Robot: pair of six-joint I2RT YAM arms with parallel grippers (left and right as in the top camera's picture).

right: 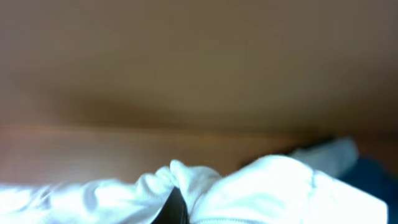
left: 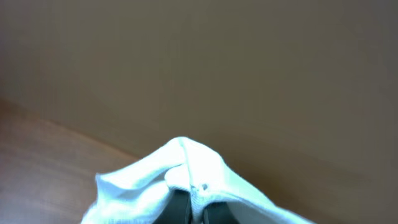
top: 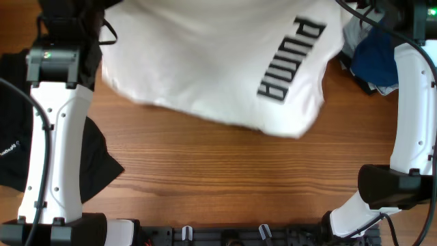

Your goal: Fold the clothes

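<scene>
Two bunches of white T-shirt (top: pixel 205 61) nearly hide the left gripper (left: pixel 198 204) and right gripper (right: pixel 176 208) clamping them.

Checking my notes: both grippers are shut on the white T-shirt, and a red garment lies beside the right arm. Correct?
The colour is wrong: the overhead view shows a dark blue garment beside the right arm. The left gripper and right gripper are indeed shut on the white T-shirt.

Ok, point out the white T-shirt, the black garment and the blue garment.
white T-shirt (top: pixel 205 61), overhead view, plain fabric beside the lettering.
black garment (top: pixel 99 164), overhead view, its right-hand corner.
blue garment (top: pixel 379 58), overhead view, middle fold.
</scene>
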